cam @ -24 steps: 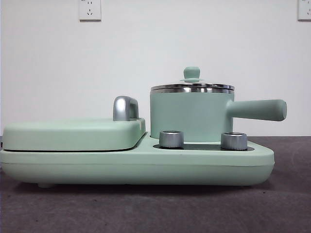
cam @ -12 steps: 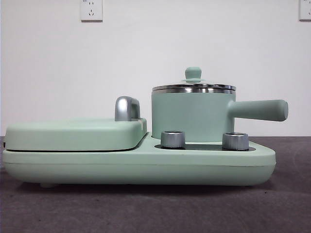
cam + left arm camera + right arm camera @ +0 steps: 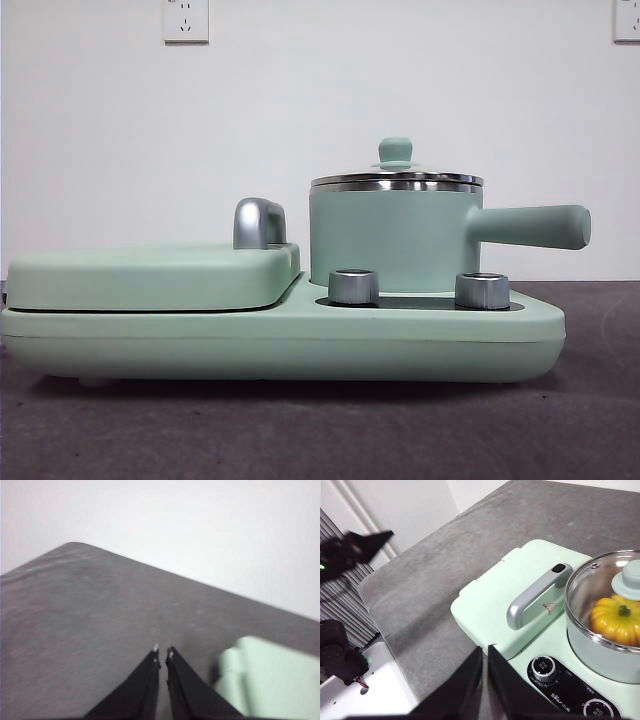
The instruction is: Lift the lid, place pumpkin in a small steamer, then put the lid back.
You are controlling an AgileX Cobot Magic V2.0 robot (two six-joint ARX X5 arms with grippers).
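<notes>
The round glass lid (image 3: pixel 607 597) with its shiny steel rim and small mint-green knob sat squarely on the mint-green cylindrical small steamer (image 3: pixel 392 240), whose long straight handle stuck out to one side. Through the glass, the glossy yellow-orange ribbed pumpkin (image 3: pixel 615 620) with a short green stem lay inside the pot, so the task looked finished.

The steamer stood on the mint-green cooker base (image 3: pixel 290 345), behind two steel dials (image 3: pixel 352 286), beside the flat mint-green griddle cover (image 3: pixel 150 275) with its grey metal handle (image 3: pixel 535 597). The base rested on a grey surface (image 3: pixel 300 430).

The left gripper (image 3: pixel 161 655) hovered over bare surface just off a corner of the base, its fingers pressed together and holding nothing. The right gripper (image 3: pixel 485 652) hung above the griddle side, well apart from the lid, fingers likewise closed and empty.

The lid was probably rigid, moderately heavy and breakable, with a slick rim; the knob seemed the only sound place to pinch it. The pumpkin looked light, hard and slippery, best held across its ribs.
</notes>
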